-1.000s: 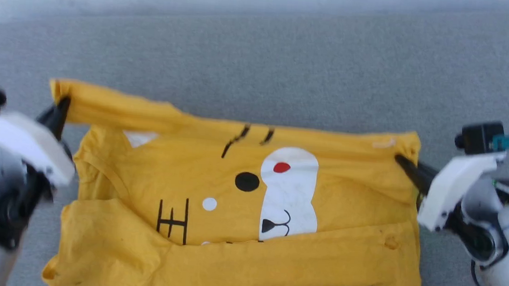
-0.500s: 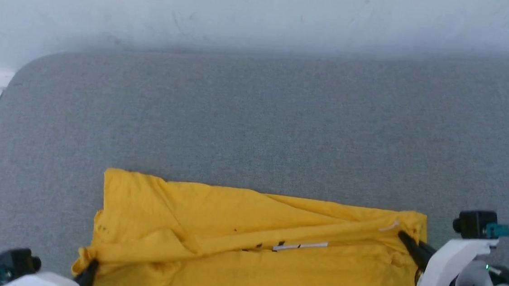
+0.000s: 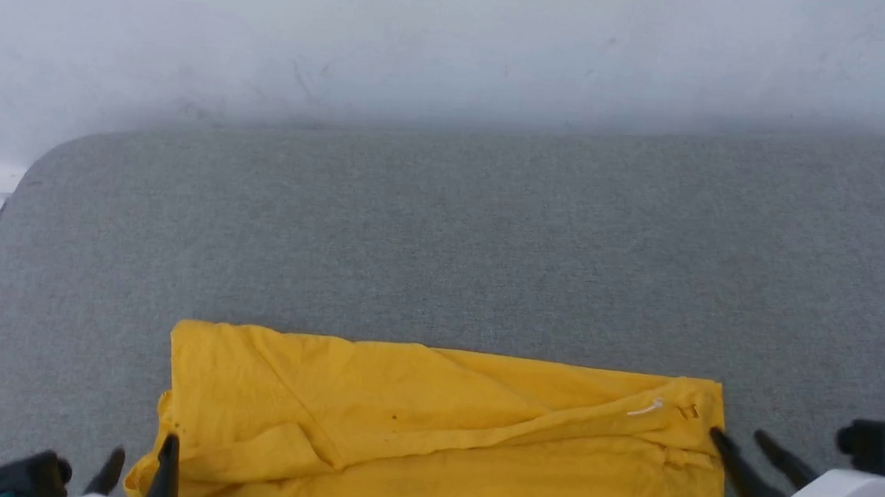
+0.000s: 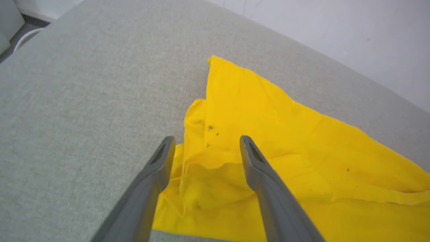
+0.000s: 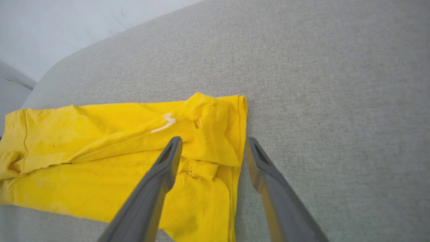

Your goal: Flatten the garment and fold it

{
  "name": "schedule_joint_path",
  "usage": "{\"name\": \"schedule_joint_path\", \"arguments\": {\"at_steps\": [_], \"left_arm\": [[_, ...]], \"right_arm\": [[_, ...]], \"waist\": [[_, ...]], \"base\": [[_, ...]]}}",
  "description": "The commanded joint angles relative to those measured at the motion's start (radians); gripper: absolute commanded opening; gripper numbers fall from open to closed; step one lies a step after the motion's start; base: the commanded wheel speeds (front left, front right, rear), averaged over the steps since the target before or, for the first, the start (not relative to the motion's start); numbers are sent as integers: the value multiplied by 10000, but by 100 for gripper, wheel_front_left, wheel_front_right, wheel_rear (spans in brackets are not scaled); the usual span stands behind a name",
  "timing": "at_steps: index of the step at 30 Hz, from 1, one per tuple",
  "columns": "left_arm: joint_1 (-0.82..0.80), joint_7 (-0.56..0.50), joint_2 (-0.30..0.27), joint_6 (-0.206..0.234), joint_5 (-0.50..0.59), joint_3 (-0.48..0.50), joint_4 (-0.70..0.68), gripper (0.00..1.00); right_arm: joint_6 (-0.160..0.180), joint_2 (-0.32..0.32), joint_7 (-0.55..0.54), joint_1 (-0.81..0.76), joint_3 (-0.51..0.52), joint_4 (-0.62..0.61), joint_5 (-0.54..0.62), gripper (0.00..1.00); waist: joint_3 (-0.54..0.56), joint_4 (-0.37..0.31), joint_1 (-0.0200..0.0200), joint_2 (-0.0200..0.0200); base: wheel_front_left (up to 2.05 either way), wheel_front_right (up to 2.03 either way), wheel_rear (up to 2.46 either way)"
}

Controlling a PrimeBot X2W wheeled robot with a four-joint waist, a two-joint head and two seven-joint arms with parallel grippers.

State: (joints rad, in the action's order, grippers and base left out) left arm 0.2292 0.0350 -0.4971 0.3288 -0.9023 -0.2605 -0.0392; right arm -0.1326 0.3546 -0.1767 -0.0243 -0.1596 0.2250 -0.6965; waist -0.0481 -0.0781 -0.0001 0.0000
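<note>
Grey cloth-covered tabletop (image 3: 490,244), rounded at its far left corner, backs onto a pale wall (image 3: 428,34).

Yellow shirt (image 3: 435,437) lies near the robot's side of it, folded lengthwise into a long band, plain side up, no print showing. The band runs left to right between the two hands. That suits a crosswise fold next, since each hand is already at one short end.

Left hand (image 4: 206,138): fingers apart, gripping nothing. One finger is over bare tabletop, the other over cloth, and the bunched left corner lies between them. Whether they touch the cloth cannot be told.

Right hand (image 5: 213,138): fingers likewise apart and empty, straddling the hemmed right end.

Edges: far long edge fairly straight. A diagonal ridge crosses the top layer. The left end is rumpled and uneven and probably wants smoothing first.

Room: a wide bare stretch lies beyond the shirt toward the wall, with some bare tabletop past either end.

Small things: white tag (image 5: 163,122) near the right end, a few dark specks (image 4: 210,127) near the left.
</note>
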Motion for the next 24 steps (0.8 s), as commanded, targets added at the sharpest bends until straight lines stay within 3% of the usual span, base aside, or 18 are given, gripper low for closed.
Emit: {"name": "schedule_joint_path", "arguments": {"at_steps": [1,6,13,18,24], "left_arm": [[-275,284,-9,-29,247,-6,-110,100],[-860,1369,-57,-20,1355,-226,-256,100],[-1817,2191,326,-38,3163,-686,-558,100],[-2127,2261,761,-68,4454,-555,-1063,100],[-1958,2265,1192,-509,5346,-468,-1277,100]], "right_arm": [[19,-35,-103,-89,243,-230,83,100],[19,-247,-1061,2,1447,-871,329,100],[19,-588,-3070,719,2536,-407,994,100],[19,-1150,-4062,1287,2852,176,1199,100],[19,-1718,-5017,1476,2887,1214,1177,100]], "waist": [[31,-21,1,0],[67,-11,1,0],[-74,473,1,0],[-275,853,1,0],[-410,1236,1,0]], "base": [[0,0,0],[0,0,0],[0,0,0],[0,0,0],[0,0,0]]}}
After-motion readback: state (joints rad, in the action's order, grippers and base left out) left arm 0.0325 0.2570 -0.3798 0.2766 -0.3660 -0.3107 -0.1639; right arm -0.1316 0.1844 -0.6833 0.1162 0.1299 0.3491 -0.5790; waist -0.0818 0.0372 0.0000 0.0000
